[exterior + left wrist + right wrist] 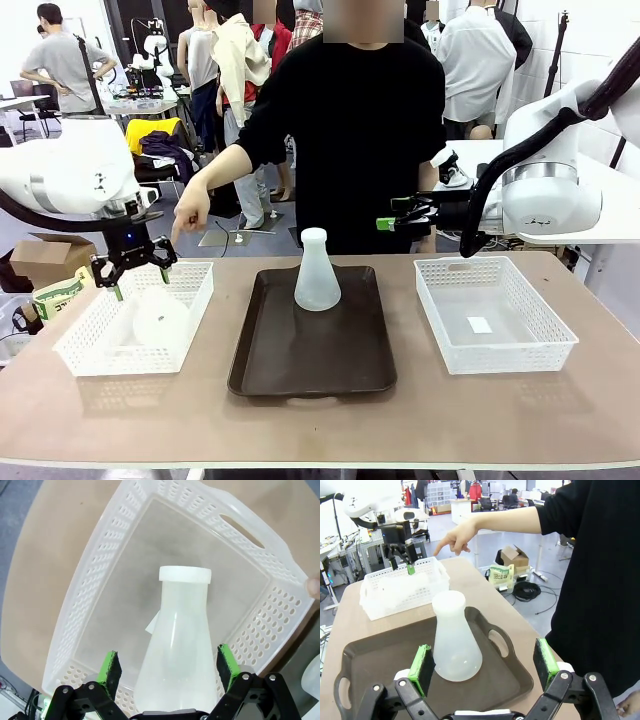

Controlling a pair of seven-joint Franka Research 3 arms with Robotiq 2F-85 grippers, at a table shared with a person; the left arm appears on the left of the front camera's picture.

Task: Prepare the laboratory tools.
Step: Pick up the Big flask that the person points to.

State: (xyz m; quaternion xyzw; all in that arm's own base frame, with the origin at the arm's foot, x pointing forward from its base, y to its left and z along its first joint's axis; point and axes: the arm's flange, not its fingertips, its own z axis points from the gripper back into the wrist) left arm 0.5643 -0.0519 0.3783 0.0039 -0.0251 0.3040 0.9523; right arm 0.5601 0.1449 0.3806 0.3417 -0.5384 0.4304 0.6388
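One frosted-white flask [317, 272] stands upright at the far end of the dark brown tray [310, 375]. The other flask [160, 318] lies on its side in the left white basket [75, 350]. My left gripper [135, 265] hovers open over that flask's wide base. In the left wrist view the lying flask [175, 640] runs up between the green pads [110, 669], untouched. My right gripper [400, 215] hangs open behind the tray's far right corner. Its wrist view looks past open fingers [546, 661] at the standing flask [454, 637].
A person in black stands at the far side; one hand [190, 212] points down toward the left basket. Another white basket [440, 345] with a small paper slip in it sits right of the tray. Bare tabletop runs along the near edge.
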